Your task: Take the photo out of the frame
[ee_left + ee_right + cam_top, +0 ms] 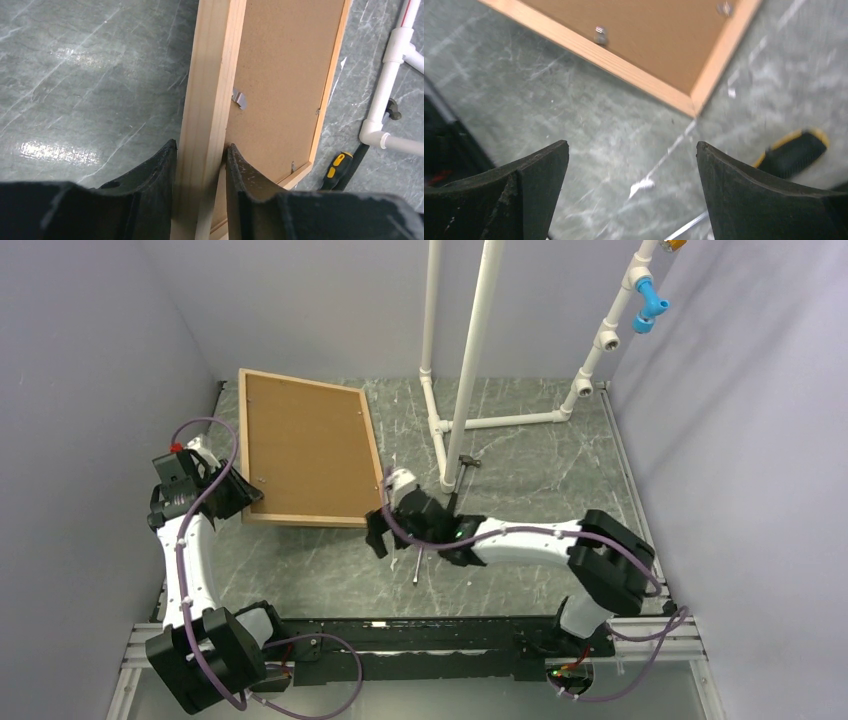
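Pinching frame point(207, 75) rail w/ left end effector point(200, 150); right end effector point(631, 145) wide open over table point(599, 125) nr corner.

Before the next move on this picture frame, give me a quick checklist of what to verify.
1. Frame lies back up, backing board exposed: ok.
2. Left pincer straddles the frame's rail: ok; firm clamp: cannot tell.
3. Right pincer open and empty: ok.
4. Metal tab turned clear of the board: cannot tell.
5. Photo out: not ok, board seated in the frame, photo hidden.
6. Screwdriver lies clear of the frame: ok.
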Robot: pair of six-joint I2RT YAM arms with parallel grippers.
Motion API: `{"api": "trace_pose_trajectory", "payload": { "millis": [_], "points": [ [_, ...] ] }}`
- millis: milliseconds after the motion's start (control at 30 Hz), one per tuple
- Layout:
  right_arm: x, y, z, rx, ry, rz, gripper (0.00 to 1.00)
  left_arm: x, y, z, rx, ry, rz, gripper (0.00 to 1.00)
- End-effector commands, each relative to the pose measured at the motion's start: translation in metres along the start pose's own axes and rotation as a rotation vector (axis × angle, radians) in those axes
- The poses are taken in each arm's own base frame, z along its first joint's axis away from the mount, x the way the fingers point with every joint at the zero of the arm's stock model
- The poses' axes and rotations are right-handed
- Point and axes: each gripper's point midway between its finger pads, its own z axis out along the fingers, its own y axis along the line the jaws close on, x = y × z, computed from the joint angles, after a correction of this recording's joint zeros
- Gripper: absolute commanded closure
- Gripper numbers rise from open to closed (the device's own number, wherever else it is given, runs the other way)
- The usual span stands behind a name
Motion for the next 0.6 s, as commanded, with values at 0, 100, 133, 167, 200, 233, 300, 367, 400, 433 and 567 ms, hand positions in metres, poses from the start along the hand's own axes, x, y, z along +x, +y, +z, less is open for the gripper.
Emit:
{"api": "trace_pose_trajectory", "payload": {
  "millis": [0,100,133,167,200,233,300,367,400,433,567],
  "points": [
    [-0.056,0.038,0.012,0.098,-0.299,-0.526,0.0,0.01,0.075,-0.006,-0.377,0.02,0.046,0.76],
    [-0.068,0.053,0.022,0.2,-0.373,-0.759,0.0,0.009,0.078,-0.008,-0.396,0.01,0.053,0.77],
    [-0.069,0.059,0.029,0.228,-0.377,-0.839,0.0,0.008,0.078,-0.008,-0.401,0.006,0.053,0.77],
    [-0.066,0.066,0.036,0.246,-0.376,-0.915,0.0,0.008,0.078,-0.008,-0.4,0.006,0.053,0.77],
    [-0.065,0.072,0.046,0.274,-0.382,-0.972,0.0,0.009,0.078,-0.007,-0.397,0.007,0.051,0.78],
    [-0.066,0.078,0.052,0.293,-0.391,-1.017,0.0,0.009,0.078,-0.007,-0.396,0.009,0.053,0.78],
    [-0.069,0.083,0.066,0.338,-0.404,-1.079,0.01,0.008,0.078,-0.007,-0.395,0.009,0.053,0.79],
    [-0.065,0.088,0.082,0.345,-0.394,-1.143,0.01,0.008,0.078,-0.007,-0.396,0.002,0.054,0.8],
    [-0.063,0.092,0.089,0.339,-0.389,-1.166,0.01,0.007,0.078,-0.008,-0.397,-0.001,0.054,0.8],
    [-0.06,0.092,0.096,0.337,-0.382,-1.181,0.02,0.007,0.078,-0.008,-0.397,-0.002,0.055,0.8],
    [-0.062,0.089,0.107,0.447,-0.452,-1.24,0.06,0.007,0.078,-0.008,-0.397,-0.003,0.054,0.8]
  ]
}}
